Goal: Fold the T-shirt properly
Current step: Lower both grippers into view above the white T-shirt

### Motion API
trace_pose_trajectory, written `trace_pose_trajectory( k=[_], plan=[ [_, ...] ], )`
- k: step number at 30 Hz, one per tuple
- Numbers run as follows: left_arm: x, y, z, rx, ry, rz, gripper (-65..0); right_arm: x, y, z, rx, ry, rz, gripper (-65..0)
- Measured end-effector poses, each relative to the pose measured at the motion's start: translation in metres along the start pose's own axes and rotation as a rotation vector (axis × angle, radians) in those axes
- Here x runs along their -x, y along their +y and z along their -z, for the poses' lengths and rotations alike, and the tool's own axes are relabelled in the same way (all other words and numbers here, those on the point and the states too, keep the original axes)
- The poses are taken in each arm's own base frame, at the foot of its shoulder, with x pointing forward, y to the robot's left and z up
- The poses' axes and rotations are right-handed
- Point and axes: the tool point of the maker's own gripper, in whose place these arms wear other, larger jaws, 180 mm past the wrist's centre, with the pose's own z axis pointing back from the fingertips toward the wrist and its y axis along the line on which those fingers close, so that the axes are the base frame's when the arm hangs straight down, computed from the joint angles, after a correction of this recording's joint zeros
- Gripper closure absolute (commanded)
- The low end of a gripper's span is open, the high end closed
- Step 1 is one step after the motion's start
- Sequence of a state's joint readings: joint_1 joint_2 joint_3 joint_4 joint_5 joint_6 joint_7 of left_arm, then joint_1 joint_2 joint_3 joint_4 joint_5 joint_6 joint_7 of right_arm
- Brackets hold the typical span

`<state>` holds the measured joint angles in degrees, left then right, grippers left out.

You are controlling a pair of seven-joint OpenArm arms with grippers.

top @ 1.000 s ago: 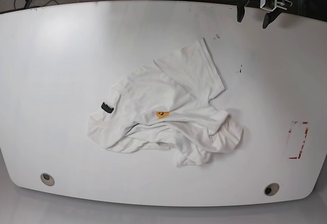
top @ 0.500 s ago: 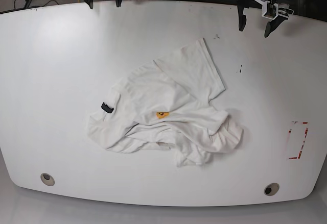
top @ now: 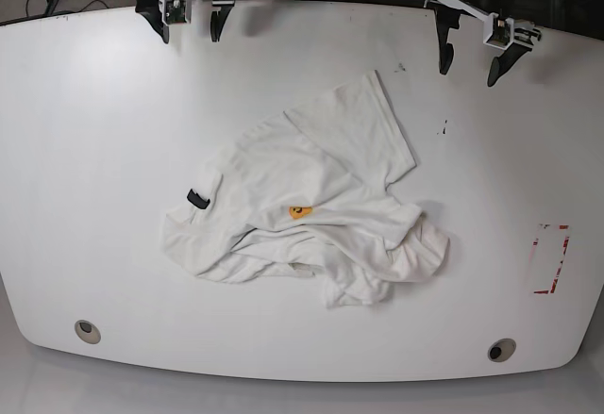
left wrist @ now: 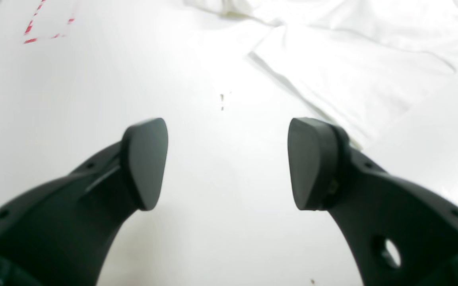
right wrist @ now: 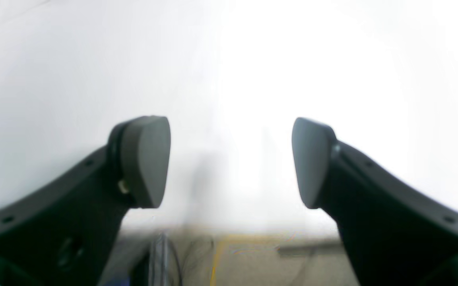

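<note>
Wide white bench (top: 94,150) fills the base view, and right in the middle of it lies the T-shirt (top: 311,202), white, crumpled, bunched into folds along its near edge. One flat panel of it fans out toward the far right, a sleeve by the look of it. On the left part of the heap sits a small black label (top: 197,198), and near the centre a scrap of orange print (top: 300,212) peeks out between the wrinkles.

Up at the far edge, the left tool (top: 469,49) hangs over the bench, its two dark fingers spread well apart, nothing between them, clear of the shirt. In its wrist view the cloth lies ahead and to the right. The right tool (top: 191,20) hovers over the opposite far corner, fingers likewise parted and empty, well away from the shirt.

Over at the bench's right side, a red dashed rectangle (top: 551,258) is marked on the surface. Two round holes (top: 87,330) sit by the near edge.
</note>
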<state>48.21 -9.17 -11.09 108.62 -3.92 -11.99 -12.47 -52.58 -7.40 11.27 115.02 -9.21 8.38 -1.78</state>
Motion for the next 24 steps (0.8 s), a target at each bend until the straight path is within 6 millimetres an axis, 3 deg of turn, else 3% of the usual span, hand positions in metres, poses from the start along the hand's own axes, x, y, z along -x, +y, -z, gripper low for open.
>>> trace_pose_trajectory(
  k=[4, 12, 24],
  plan=[
    [-0.005, 0.002, 0.005, -0.005, -0.019, 0.005, -43.9, -0.016, 0.004, 0.009, -0.007, -0.056, 0.007, -45.4],
    [-0.012, 0.009, 0.018, -0.023, -0.042, 0.012, -44.0, -0.028, 0.017, 0.019, -0.040, -0.084, 0.019, -45.5],
    [-0.022, 0.011, 0.038, -0.023, -0.052, 0.015, -43.9, -0.050, 0.007, 0.036, -0.007, -0.140, 0.020, -45.6]
  ],
)
